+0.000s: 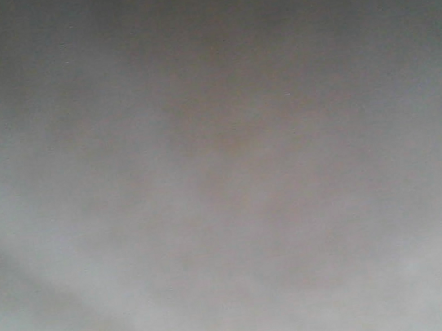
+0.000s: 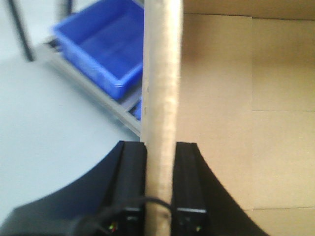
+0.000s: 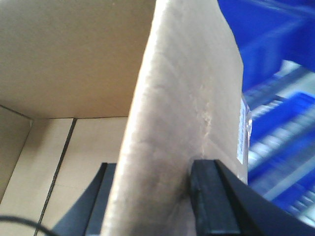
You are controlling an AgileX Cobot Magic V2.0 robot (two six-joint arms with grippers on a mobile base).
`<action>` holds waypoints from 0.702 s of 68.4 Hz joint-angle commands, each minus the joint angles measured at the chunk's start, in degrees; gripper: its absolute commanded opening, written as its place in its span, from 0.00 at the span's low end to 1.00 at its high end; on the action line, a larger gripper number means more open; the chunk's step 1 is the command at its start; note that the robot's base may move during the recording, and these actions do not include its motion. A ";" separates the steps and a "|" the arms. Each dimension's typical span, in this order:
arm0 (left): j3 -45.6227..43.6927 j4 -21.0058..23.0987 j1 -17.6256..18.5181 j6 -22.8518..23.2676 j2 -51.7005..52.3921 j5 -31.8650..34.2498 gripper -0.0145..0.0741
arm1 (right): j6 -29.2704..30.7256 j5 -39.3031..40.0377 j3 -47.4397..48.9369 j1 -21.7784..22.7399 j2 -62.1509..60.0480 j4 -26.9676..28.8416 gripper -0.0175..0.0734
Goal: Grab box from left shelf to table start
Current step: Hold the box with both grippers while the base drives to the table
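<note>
One plain brown corrugated box [image 2: 160,98], its inside showing, fills both wrist views, one wall pinched tight by the left gripper [image 2: 160,147] and another by the right gripper [image 3: 155,169]. One blue bin [image 2: 98,44] sits upper left on the shelf [image 2: 93,93]. The front view is a grey blur, possibly the box.

Cardboard boxes: one box [image 2: 275,98], open-topped, seen in both wrist views.
Pincers: two, the left pincer [image 2: 160,152] and the right pincer [image 3: 155,167].
Fingers per pincer: two black fingers [image 2: 132,187], one on each side of a box wall.
Blue bins, left wrist view: one whole bin [image 2: 98,44] and the blue edge of a second [image 2: 139,109] below it.
Blue bins, right wrist view: at least two, too blurred to count exactly.
Shelf: one, with a grey metal rail [image 2: 93,91].
Dark posts: two [image 2: 19,29].
Cables: one in each wrist view [image 2: 152,200].
Stickers on the box: one [image 3: 241,132].
Front-facing view: grey blur, nothing countable.
</note>
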State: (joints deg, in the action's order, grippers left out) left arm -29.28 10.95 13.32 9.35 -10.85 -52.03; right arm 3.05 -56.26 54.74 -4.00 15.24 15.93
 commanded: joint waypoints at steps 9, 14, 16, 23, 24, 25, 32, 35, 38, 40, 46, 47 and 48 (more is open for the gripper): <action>-0.30 -2.64 0.21 0.21 -0.88 -3.92 0.05 | -0.05 5.96 1.66 0.09 0.27 1.43 0.26; -0.30 -2.64 0.21 0.21 -0.88 -3.92 0.05 | -0.05 5.96 1.66 0.09 0.18 1.43 0.26; -0.30 -2.64 0.21 0.21 -0.88 -3.92 0.05 | -0.05 5.96 1.66 0.09 0.18 1.43 0.26; -0.30 -2.64 0.21 0.21 -0.88 -3.92 0.05 | -0.05 5.96 1.66 0.09 0.14 1.43 0.26; -0.30 -2.64 0.21 0.21 -0.88 -3.92 0.05 | -0.05 5.96 1.66 0.09 0.14 1.43 0.26; -0.30 -2.64 0.21 0.21 -0.88 -3.92 0.05 | -0.05 5.96 1.66 0.09 0.14 1.43 0.26; -0.30 -2.64 0.21 0.21 -0.88 -3.92 0.05 | -0.05 5.96 1.66 0.09 0.14 1.43 0.26; -0.30 -2.64 0.21 0.21 -0.88 -3.92 0.05 | -0.05 5.96 1.66 0.09 0.14 1.43 0.26; -0.30 -2.64 0.21 0.21 -0.88 -3.92 0.05 | -0.05 5.96 1.66 0.09 0.14 1.43 0.26; -0.30 -2.64 0.21 0.21 -0.88 -3.92 0.05 | -0.05 5.96 1.66 0.09 0.14 1.43 0.26; -0.30 -2.64 0.21 0.21 -0.88 -3.92 0.05 | -0.05 5.96 1.66 0.09 0.14 1.43 0.26; -0.30 -2.64 0.21 0.21 -0.88 -3.92 0.05 | -0.05 5.96 1.66 0.09 0.14 1.43 0.26; -0.30 -2.64 0.21 0.21 -0.88 -3.92 0.05 | -0.05 5.96 1.66 0.09 0.14 1.43 0.26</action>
State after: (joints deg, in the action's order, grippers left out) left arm -29.28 10.95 13.32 9.35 -10.85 -52.03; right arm 3.05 -56.26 54.74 -4.00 15.24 15.93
